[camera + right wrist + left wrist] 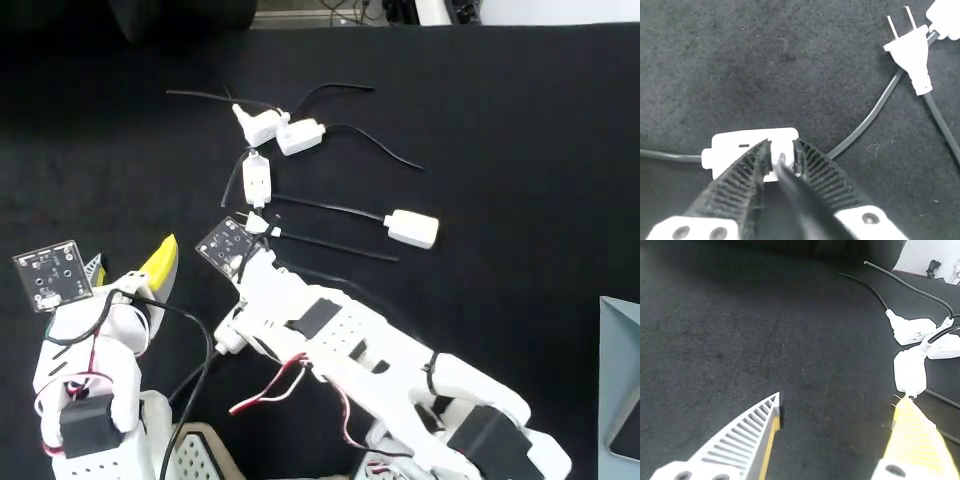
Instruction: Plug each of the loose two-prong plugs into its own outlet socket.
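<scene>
My right gripper (781, 147) is shut on a small white two-prong plug (782, 164), whose black cord runs back between the black fingers. The plug's front meets the side of a white outlet socket (755, 150); I cannot see how deep it sits. A loose plug (910, 47) lies beyond with bare prongs. In the high view the right arm (330, 330) reaches up-left to the socket (257, 178). Three more sockets (300, 135) (258, 125) lie farther back and another socket (412, 228) to the right. My left gripper (840, 400) hangs open over bare cloth.
Black cords (350, 145) trail across the black table cover (500, 120) around the sockets. The left arm (90, 380) stands at the near left, its yellow finger (162, 260) raised. A grey object (622, 380) sits at the right edge.
</scene>
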